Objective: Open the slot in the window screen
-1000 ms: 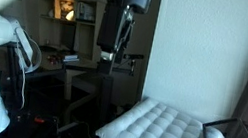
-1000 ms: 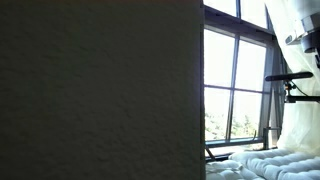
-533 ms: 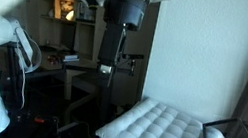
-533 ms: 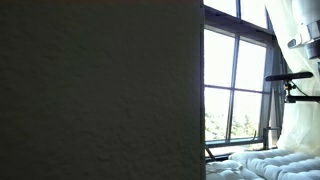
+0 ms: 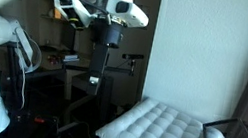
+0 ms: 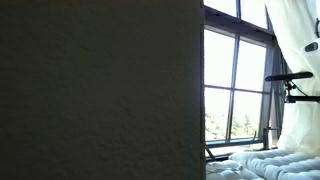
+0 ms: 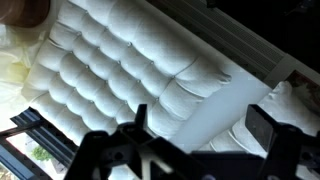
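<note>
Honestly, you're sitting right at the beginning of this one. Your gripper [image 5: 95, 77] is hanging in mid-air with the jaws spread all the way and nothing between them. The wrist view is showing the same thing: the dark fingers [image 7: 262, 125] are standing apart and there's only the white tufted cushion [image 7: 110, 70] below them. The window [image 6: 235, 90] is showing up in an exterior view next to the white curtain [image 6: 290, 50], and a corner of it is peeking into the wrist view too. I can't make out the screen or its slot anywhere, it's too dark and small to tell. So as far as I can judge, nothing's being touched yet and the slot isn't opened. You're looking at the whole job ahead: getting over to the window, finding the slot, and working it open.
</note>
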